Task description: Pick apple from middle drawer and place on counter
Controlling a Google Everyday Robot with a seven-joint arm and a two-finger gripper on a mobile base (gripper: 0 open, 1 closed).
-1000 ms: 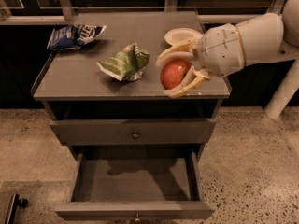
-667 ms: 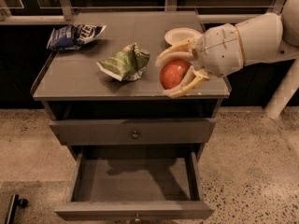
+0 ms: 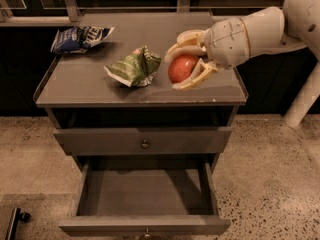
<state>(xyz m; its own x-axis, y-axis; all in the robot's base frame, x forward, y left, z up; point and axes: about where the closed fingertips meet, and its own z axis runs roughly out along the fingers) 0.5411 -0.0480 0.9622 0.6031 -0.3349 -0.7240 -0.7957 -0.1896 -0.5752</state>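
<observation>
My gripper is shut on the red apple, with one cream finger curling over its top and one under it. It holds the apple over the right part of the grey counter, near the front edge. I cannot tell whether the apple touches the surface. The white arm reaches in from the upper right. Below, the middle drawer is pulled out and nothing lies in it. A small knob sits on its front.
A crumpled green foil snack bag lies on the counter just left of the apple. A blue snack bag lies at the back left. A closed drawer with a knob sits above the open one. The floor is speckled.
My gripper has moved slightly back over the counter with the apple, and now covers the white bowl that showed behind it. The bags and drawers have not moved.
</observation>
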